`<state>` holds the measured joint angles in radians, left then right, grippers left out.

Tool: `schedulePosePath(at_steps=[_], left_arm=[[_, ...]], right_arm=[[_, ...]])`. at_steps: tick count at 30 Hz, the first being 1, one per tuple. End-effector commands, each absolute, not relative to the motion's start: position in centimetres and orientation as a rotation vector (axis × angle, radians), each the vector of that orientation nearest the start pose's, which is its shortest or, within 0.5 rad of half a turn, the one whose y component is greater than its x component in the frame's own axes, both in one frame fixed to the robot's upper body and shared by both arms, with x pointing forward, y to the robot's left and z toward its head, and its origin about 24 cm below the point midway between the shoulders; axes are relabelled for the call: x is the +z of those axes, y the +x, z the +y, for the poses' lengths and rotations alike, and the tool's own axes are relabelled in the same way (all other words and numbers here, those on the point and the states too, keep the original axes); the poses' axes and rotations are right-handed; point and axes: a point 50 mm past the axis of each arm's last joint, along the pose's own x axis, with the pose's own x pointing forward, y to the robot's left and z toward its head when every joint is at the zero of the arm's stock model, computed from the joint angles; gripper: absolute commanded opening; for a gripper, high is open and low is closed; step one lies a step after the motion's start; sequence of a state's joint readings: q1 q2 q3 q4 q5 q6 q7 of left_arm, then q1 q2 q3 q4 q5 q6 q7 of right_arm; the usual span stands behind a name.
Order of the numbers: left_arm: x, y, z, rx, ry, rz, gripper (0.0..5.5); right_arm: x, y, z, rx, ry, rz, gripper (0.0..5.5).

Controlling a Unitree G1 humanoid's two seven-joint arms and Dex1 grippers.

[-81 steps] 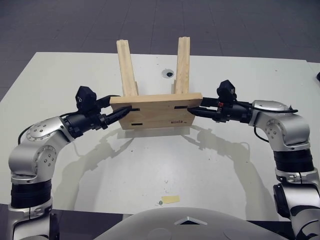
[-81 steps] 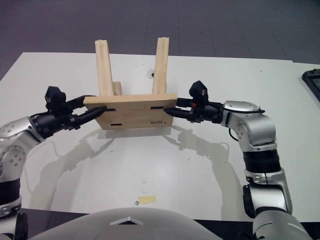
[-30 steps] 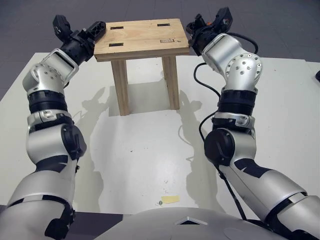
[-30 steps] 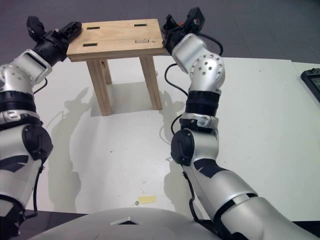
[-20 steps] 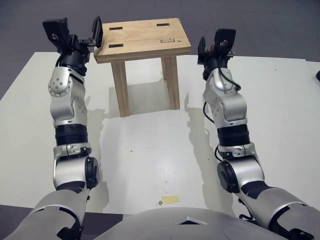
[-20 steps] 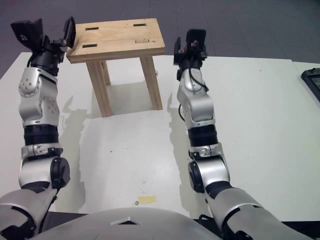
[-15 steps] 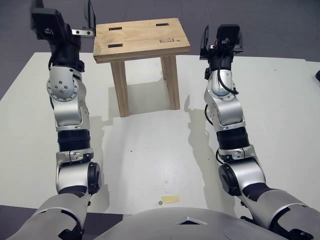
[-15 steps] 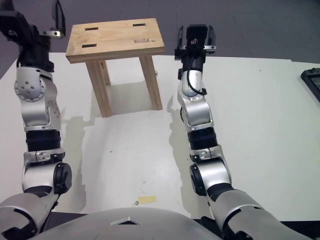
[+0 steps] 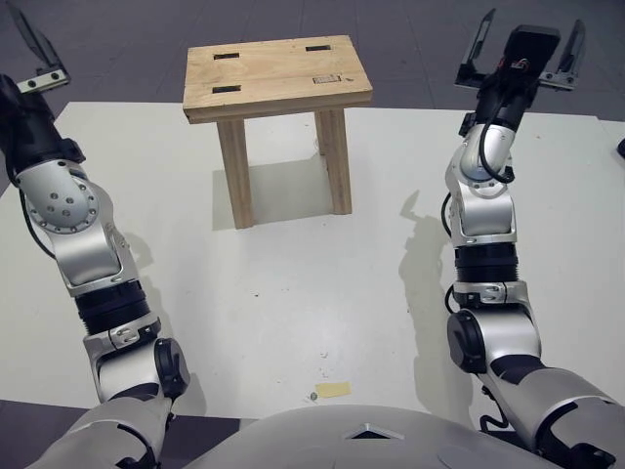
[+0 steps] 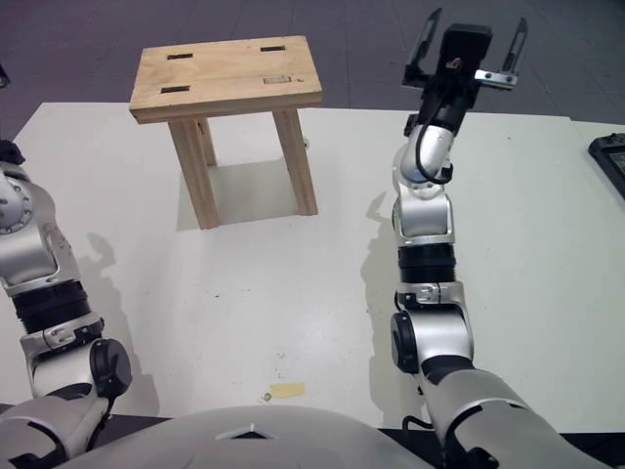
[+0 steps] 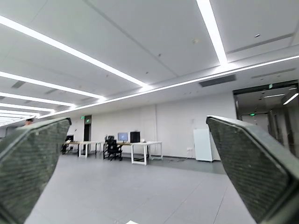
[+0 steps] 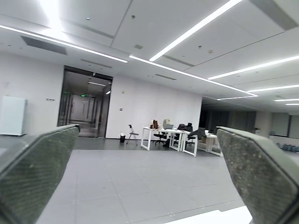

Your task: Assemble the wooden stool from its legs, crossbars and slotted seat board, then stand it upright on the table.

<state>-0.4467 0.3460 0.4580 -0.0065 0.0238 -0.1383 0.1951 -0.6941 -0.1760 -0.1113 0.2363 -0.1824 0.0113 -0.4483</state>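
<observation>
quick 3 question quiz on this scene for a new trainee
1. True or false: the stool lies on its side on the table.
2. The right gripper is: A) shut on a stool leg, B) open and holding nothing, C) resting on the seat.
3. What small thing lies on the table near its front edge?
Key: 1 false, it stands upright. 2 B. 3 a yellow scrap.
</observation>
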Motion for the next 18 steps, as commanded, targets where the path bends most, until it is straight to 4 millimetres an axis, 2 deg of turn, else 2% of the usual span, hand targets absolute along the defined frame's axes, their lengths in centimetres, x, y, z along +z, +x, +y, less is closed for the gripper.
schedulePosePath(at_steps=[1,11,18], left_arm=[[21.3,27.6,29.1,0.587,0.19,-0.66,5.4],[20.9,28.2,28.6,0.581,0.206,-0.623,5.4],[21.3,29.0,28.0,0.539,0.187,-0.612,5.4]], right_arm=[[20.9,34.8,-18.8,-0.507,-0.226,-0.523,5.38],[21.4,34.6,-18.6,-0.516,-0.259,-0.552,5.38],[21.5,34.2,-19.0,-0.545,-0.28,-0.56,5.38]])
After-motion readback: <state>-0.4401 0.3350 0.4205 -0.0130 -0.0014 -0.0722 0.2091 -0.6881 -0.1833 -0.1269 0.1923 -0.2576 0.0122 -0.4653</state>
